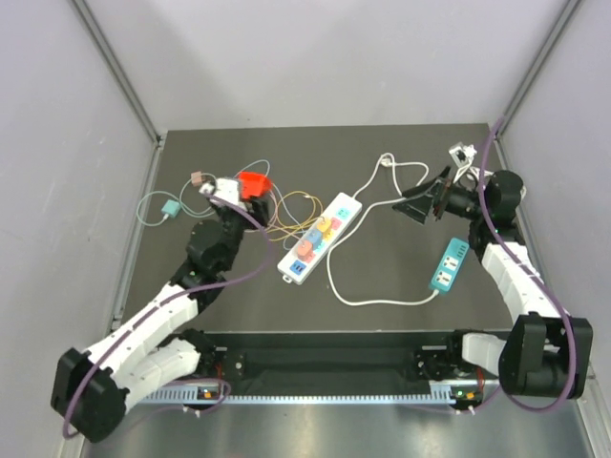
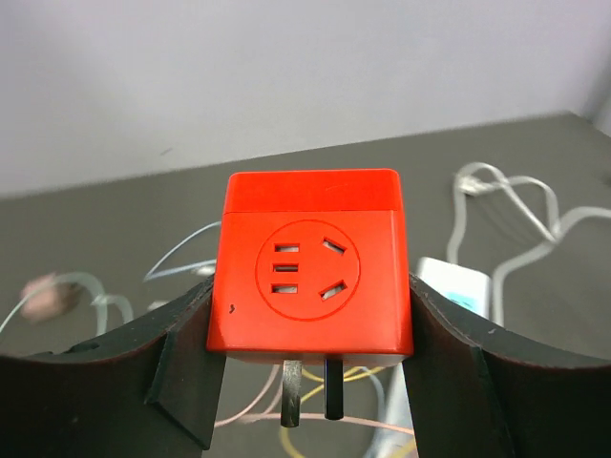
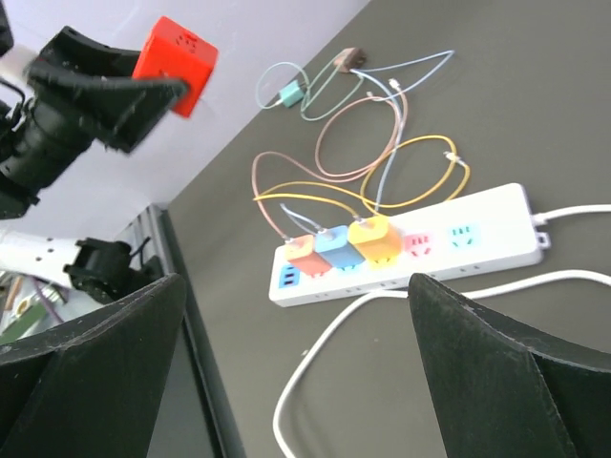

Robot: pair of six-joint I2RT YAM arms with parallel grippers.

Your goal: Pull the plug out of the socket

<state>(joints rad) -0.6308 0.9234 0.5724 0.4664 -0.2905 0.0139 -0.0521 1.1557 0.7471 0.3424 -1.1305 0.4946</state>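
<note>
Dark table boxed by grey walls left, far and right. The white power strip lies mid-table, its long axis diagonal from near-left to far-right. Bare table beyond the strip toward the far wall and near-left of it; thin cables clutter its left side, and its white cord loops to its right. A teal strip sits right of the power strip, beside the right arm. The red plug is off the strip, up in the air to its far-left. The left hand pinches it by two sides, prongs down, socket face toward the wrist camera. The right hand, far-right of the strip, is spread wide and holds nothing.
</note>
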